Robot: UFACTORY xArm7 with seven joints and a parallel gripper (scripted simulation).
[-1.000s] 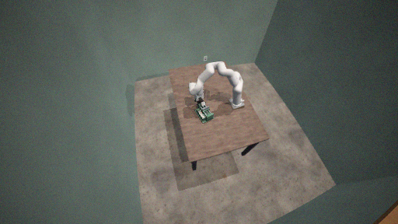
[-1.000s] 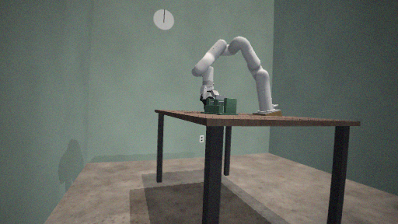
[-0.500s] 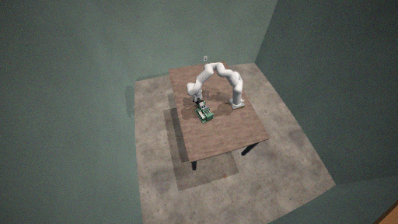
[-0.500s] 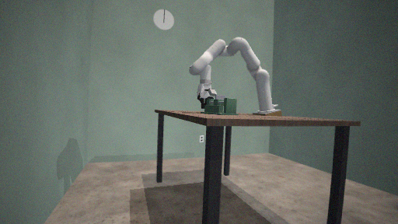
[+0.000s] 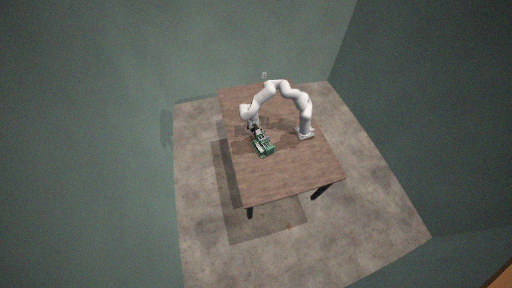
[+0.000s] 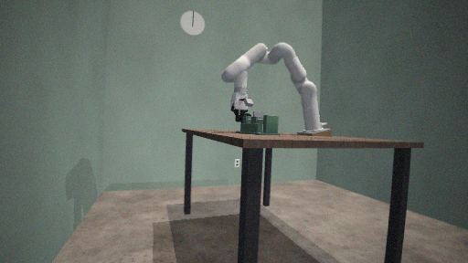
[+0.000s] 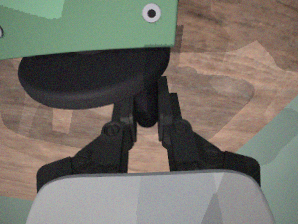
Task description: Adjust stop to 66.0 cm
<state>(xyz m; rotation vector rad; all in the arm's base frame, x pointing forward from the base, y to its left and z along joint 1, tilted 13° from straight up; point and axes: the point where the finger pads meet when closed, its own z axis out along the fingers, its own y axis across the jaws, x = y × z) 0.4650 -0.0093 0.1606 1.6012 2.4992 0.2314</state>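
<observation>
A: Item one, the arm?

B: White xArm (image 6: 292,64), arched over a wooden table (image 5: 295,170), its base (image 5: 306,134) on the table's right side. Gripper (image 7: 148,117) pointed down at the green fixture.

A: Item two, the fixture?

B: Green stop assembly (image 5: 263,145), on the table top left of the arm's base, toward the table's left edge. In the exterior view it stands just right of the gripper (image 6: 239,112).

A: Handwheel?

B: Black disc (image 7: 87,83), mounted under the green body (image 7: 93,10) as the wrist view shows it. A short black handle (image 7: 147,111) projects from the disc toward the camera.

A: Jaws?

B: Closed on that handle; both black fingers press it from either side.

A: Stop reading?

B: No scale legible in any view; cannot tell.

A: Surroundings?

B: Green walls, a round clock (image 6: 192,22) on the far wall, a wall socket (image 6: 237,163) low behind the table, mottled floor (image 5: 350,225).
</observation>
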